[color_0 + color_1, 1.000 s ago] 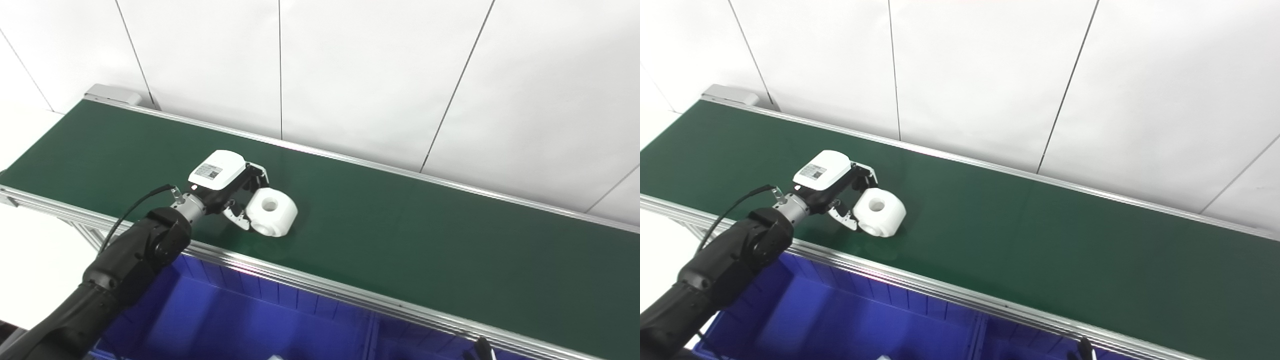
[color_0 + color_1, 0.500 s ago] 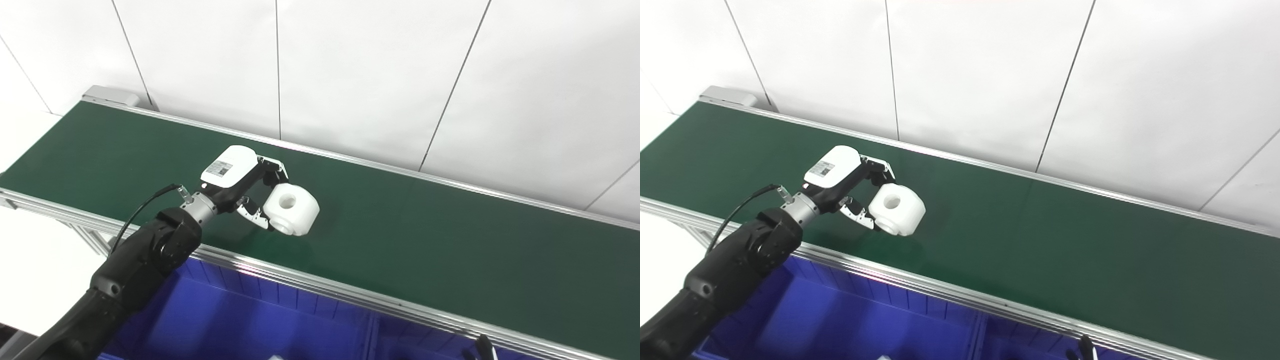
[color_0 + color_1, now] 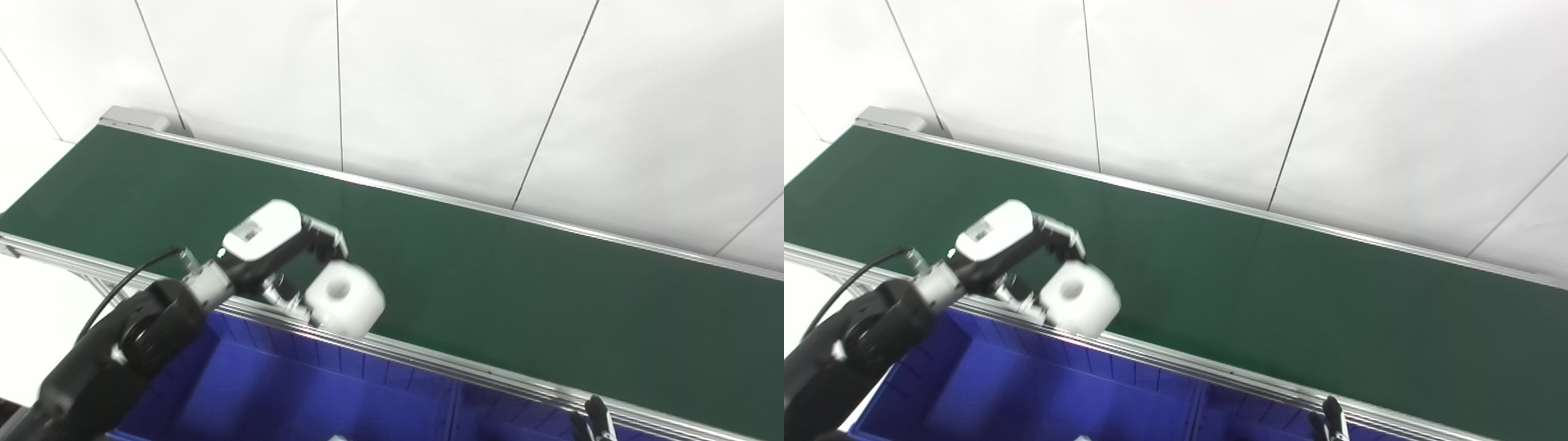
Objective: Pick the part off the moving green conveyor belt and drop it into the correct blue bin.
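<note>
My left hand is shut on the part, a white cylinder with a hole through its middle. The part hangs in the air over the near metal rail of the green conveyor belt, just beyond the blue bin. In the right eye view the same part is slightly blurred, held by the left hand. Of my right hand, only dark fingertips poke up at the bottom edge, so its state cannot be read.
The belt runs from upper left to lower right against a white panelled wall. A divider splits the blue bin into a left and a right compartment. A small white thing shows at the bin's bottom edge.
The left hand lifted the part off the belt, first up and rightward, then drew it back toward me to the near rail above the bin. The right fingertips rose slightly.
</note>
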